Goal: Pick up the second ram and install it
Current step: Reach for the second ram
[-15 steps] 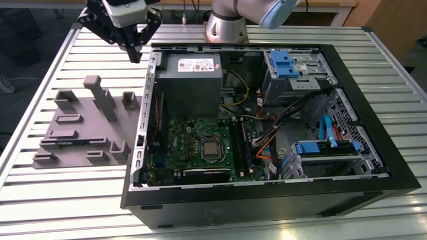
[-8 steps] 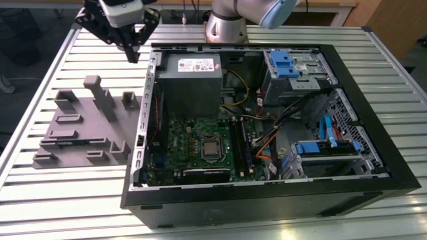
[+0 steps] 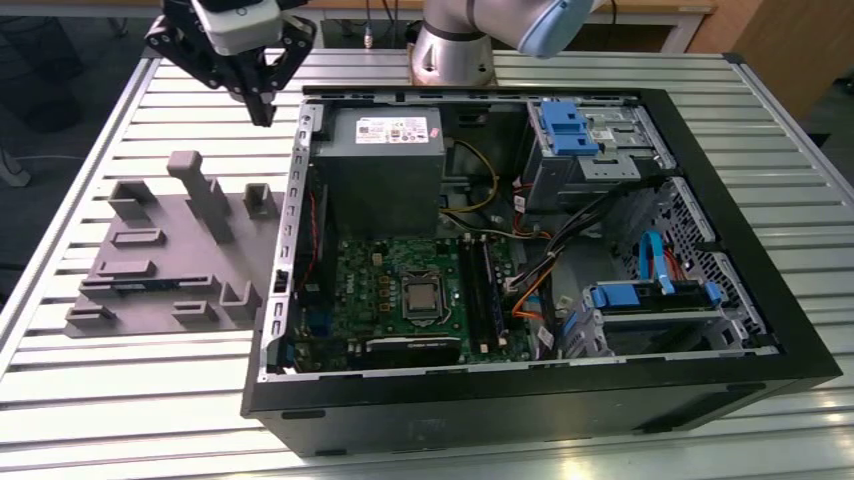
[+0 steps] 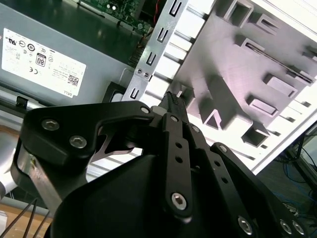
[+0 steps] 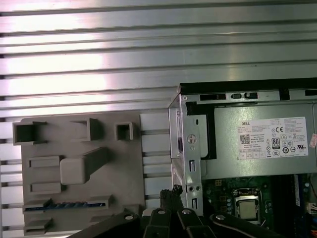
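1. While the arm hangs above the far part of the slatted table (image 3: pixel 134 400), find the gripper (image 3: pixel 263 112) in the exterior view. It is raised over the gap between the grey fixture plate (image 3: pixel 180 265) and the open computer case (image 3: pixel 534 405). It is close to the case corner where the power supply (image 3: pixel 380 165) sits.
2. Check the fingers (image 5: pixel 166 198) in both wrist views. The tips are pressed together to a point, and nothing is clamped between them.
3. Locate the second ram (image 5: pixel 64 205) in the first wrist view. It stands on edge in a long slot of the fixture plate, with only its thin dark and blue upper edge visible. It is well apart from the gripper and is not touched by it.
4. Inspect the motherboard (image 3: pixel 380 260) on the case floor in the exterior view. The long black memory slots (image 3: pixel 478 290) run just beside the CPU socket (image 3: pixel 422 297), on the exterior view's right of it. You cannot tell from this view whether any slot is occupied.
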Controlling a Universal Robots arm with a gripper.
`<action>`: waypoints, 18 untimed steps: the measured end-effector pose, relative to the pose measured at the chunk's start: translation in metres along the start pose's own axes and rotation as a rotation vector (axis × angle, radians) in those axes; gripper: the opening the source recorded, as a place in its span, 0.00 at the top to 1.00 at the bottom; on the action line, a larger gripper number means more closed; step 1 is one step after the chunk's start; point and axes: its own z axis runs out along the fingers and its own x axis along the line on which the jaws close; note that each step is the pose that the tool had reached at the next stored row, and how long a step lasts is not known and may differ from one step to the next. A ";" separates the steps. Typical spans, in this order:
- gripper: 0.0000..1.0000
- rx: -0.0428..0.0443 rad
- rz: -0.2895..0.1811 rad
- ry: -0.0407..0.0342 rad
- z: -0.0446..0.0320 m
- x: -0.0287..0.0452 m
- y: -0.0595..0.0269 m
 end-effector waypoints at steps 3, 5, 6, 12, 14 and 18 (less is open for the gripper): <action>0.89 -0.0001 0.000 -0.0001 0.0001 0.0016 -0.0001; 0.89 -0.0001 0.000 -0.0001 0.0001 0.0025 -0.0002; 0.89 -0.0001 0.000 -0.0001 0.0001 0.0027 -0.0002; 0.89 -0.0001 0.000 -0.0001 0.0001 0.0037 -0.0003; 0.89 0.0000 0.000 0.0000 0.0001 0.0045 -0.0003; 0.89 0.0000 0.000 -0.0001 0.0001 0.0057 -0.0004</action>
